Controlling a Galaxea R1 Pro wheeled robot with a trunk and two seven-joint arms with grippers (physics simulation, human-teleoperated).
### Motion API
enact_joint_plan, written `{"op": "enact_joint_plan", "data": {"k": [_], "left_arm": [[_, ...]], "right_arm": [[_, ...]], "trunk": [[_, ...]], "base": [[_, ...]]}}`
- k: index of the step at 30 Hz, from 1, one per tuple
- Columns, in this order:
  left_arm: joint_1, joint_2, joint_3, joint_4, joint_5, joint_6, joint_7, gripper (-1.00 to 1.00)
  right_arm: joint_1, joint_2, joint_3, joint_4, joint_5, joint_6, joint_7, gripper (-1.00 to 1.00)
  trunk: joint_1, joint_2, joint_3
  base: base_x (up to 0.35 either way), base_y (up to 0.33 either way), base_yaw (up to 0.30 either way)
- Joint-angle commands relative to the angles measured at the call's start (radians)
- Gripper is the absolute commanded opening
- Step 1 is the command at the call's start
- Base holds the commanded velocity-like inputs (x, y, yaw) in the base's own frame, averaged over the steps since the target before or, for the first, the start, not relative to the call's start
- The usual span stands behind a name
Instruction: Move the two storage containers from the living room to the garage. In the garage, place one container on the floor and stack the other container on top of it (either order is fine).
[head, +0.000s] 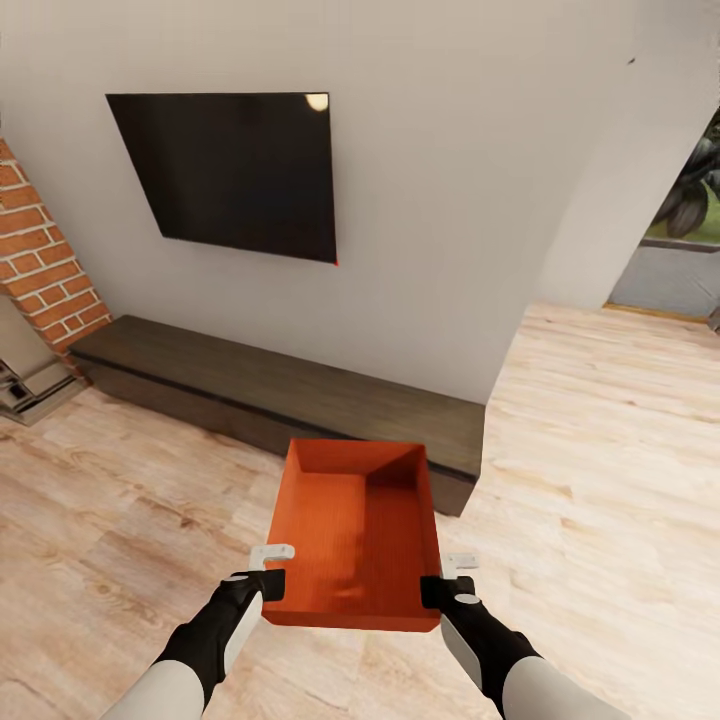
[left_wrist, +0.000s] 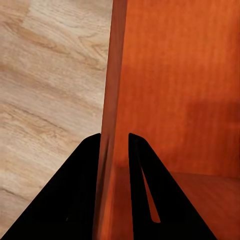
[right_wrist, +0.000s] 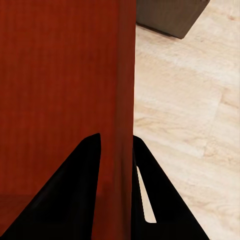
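A: where's the storage container (head: 355, 545) right now?

B: held up over the wood-plank floor (head: 600, 480), just in front of the low dark TV bench (head: 290, 390). Open side up, long axis pointing away from the robot toward the bench and the black TV (head: 235, 170) above it

A: and the claws?

B: left claw (left_wrist: 114, 150) clamped on the left wall, right claw (right_wrist: 116, 150) clamped on the right wall, each with one finger inside and one outside
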Motion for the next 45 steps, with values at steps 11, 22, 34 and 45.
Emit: {"op": "enact_joint_plan", "data": {"k": [11, 22, 34, 45], "left_arm": [[-0.001, -0.001, 0.013, -0.001, -0.021, 0.009, 0.021, -1.00], [-0.001, -0.001, 0.014, -0.001, -0.021, 0.009, 0.021, -1.00], [-0.001, -0.001, 0.013, -0.001, -0.021, 0.009, 0.021, -1.00], [-0.001, -0.001, 0.014, -0.001, -0.021, 0.009, 0.021, -1.00]], "right_arm": [[0.000, -0.001, -0.008, 0.005, 0.004, 0.006, -0.016, -1.00], [0.000, -0.001, -0.008, 0.004, 0.004, 0.004, -0.015, -1.00], [0.000, -0.001, -0.008, 0.004, 0.004, 0.004, -0.015, -1.00], [0.000, -0.001, -0.008, 0.004, 0.004, 0.004, -0.016, -1.00]], "trunk": [[0.001, -0.002, 0.016], [0.001, -0.002, 0.033], [0.001, -0.002, 0.053], [0.001, -0.002, 0.070]], "base": [[0.000, 0.000, 0.000], [0.000, 0.000, 0.000], [0.000, 0.000, 0.000], [0.000, 0.000, 0.000]]}}
